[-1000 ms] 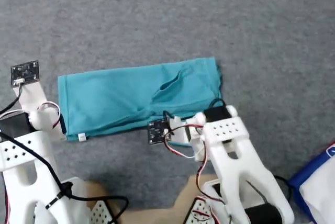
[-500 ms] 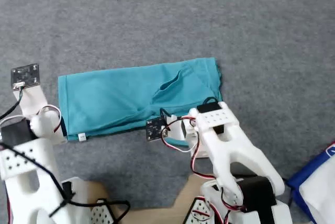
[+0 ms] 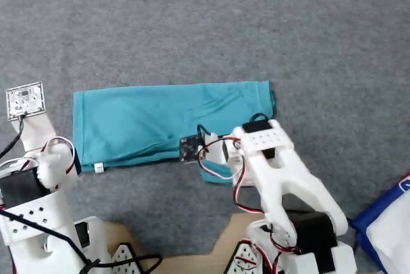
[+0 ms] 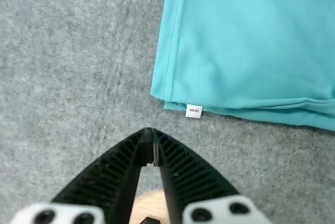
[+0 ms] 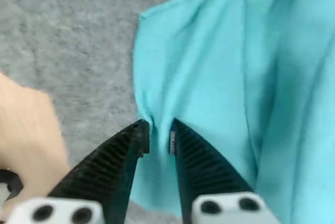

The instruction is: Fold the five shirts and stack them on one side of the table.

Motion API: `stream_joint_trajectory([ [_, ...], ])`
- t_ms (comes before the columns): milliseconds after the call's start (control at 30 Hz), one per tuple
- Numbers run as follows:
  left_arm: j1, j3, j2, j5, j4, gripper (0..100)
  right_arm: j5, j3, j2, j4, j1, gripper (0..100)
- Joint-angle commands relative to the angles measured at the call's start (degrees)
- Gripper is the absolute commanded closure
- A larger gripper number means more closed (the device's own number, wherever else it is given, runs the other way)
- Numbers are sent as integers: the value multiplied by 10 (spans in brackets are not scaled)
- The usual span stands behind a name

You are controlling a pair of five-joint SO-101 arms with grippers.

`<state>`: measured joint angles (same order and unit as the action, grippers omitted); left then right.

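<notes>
Since a second before, the shirt [image 3: 141, 117] had flattened: its far edge had slid toward the arms, and the raised crease across its middle had sunk almost flat. The right gripper [image 5: 157, 130] had drawn back toward its base, dragging a small tongue of teal cloth out past the shirt's near edge. The left arm had risen a little.

The shirt lay as a long folded band on the grey felt [image 3: 320, 50], stretched crosswise in front of both arms. The right gripper sat at the shirt's near edge, toward its right end, its jaws narrowed to a slit with a fold of the teal cloth pinched between them. The left gripper [image 4: 150, 136] hovered over bare felt just off the shirt's near left corner, jaws closed tip to tip with nothing in them. A white label [image 4: 193, 111] stuck out from that corner's hem. A blue and white bundle [image 3: 392, 219] lay well apart from the shirt, beyond its right end.
</notes>
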<state>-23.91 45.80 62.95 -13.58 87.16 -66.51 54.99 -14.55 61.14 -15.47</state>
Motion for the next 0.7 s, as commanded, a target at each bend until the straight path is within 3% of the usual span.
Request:
stream_joint_trajectory([
  [0,0,-4,6,-17,6,981,7,-51,1,8,20,921],
  [400,0,-4,6,-18,6,981,4,-179,3,79,8,920],
  [533,0,-4,6,-18,6,981,-3,-148,-15,135,-19,920],
  [667,-3,-4,7,-18,6,981,-12,-47,-108,109,-47,918],
])
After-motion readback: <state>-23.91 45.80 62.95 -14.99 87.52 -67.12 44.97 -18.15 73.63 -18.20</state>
